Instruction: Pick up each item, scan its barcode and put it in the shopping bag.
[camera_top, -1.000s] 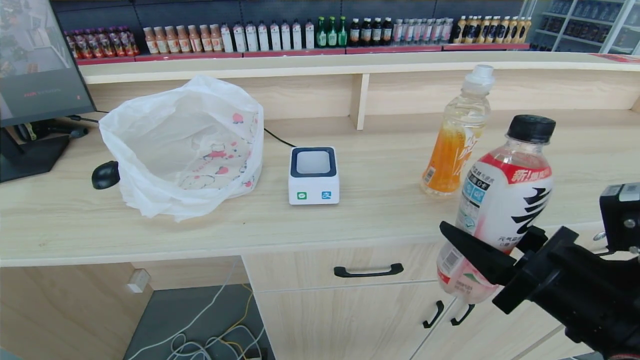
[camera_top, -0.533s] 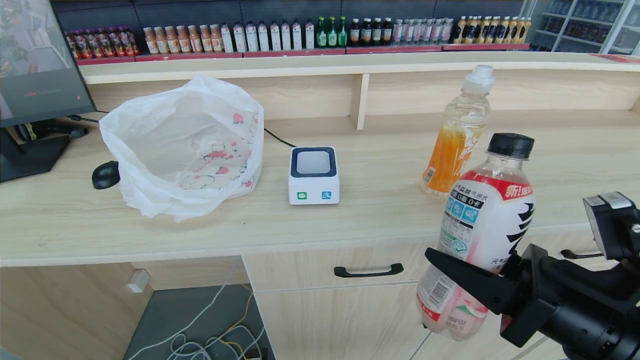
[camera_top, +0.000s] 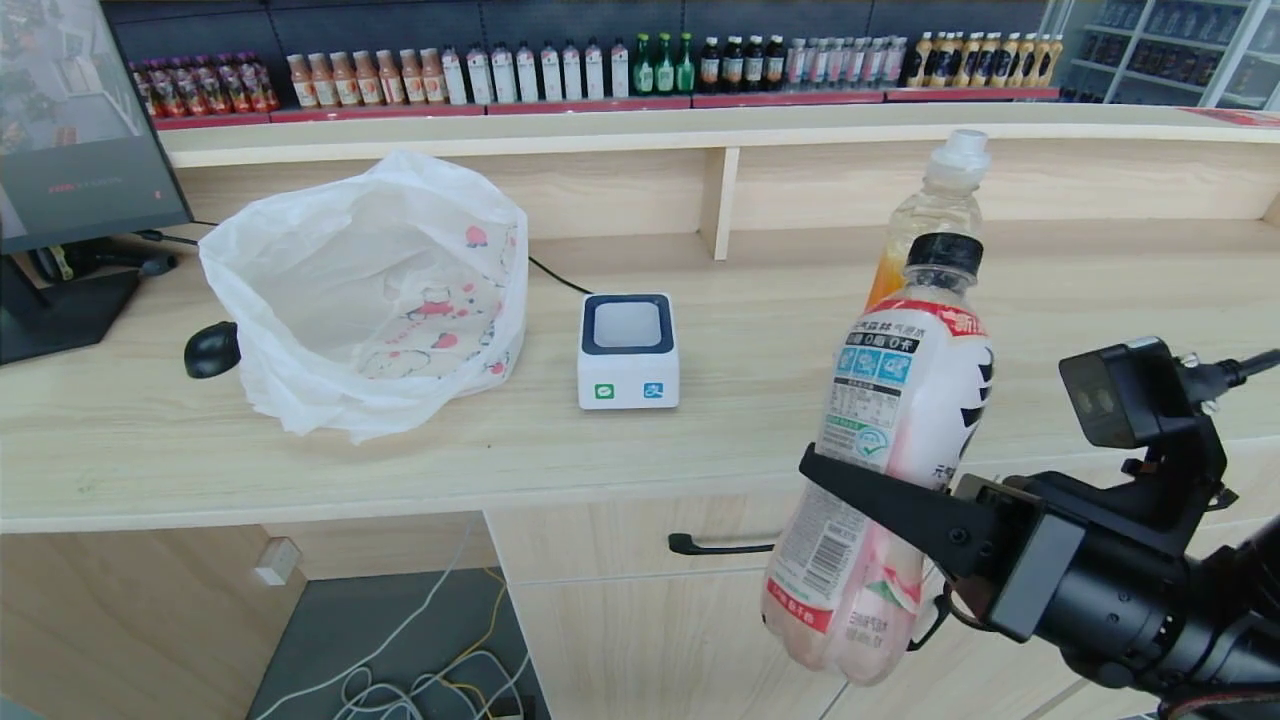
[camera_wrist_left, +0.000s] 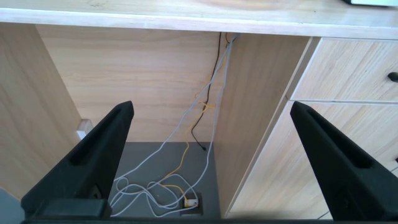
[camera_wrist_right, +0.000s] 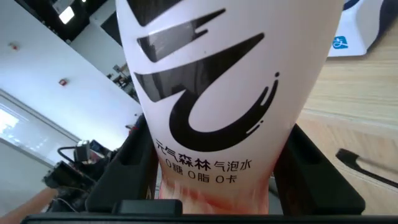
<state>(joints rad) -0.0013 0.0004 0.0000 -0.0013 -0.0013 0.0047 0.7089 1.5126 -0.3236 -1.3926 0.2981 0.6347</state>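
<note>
Finds right end effector (camera_top: 885, 505) clamped on black-capped bottle (camera_top: 905, 390), tilted, out past the near edge of the counter (camera_top: 700, 440). Notes a wide gap between scanner (camera_top: 627, 350) and orange bottle (camera_top: 935, 200); shopping bag (camera_top: 370, 290) left of scanner. Sees, by left wrist view, left end effector (camera_wrist_left: 208, 124) spread wide above counter level.

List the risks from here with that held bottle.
The right gripper holds the pink bottle tilted, so it could slip and drop. The orange bottle stands behind it and might get knocked on the way to the scanner. The barcode faces sideways, so a scan may miss.
</note>
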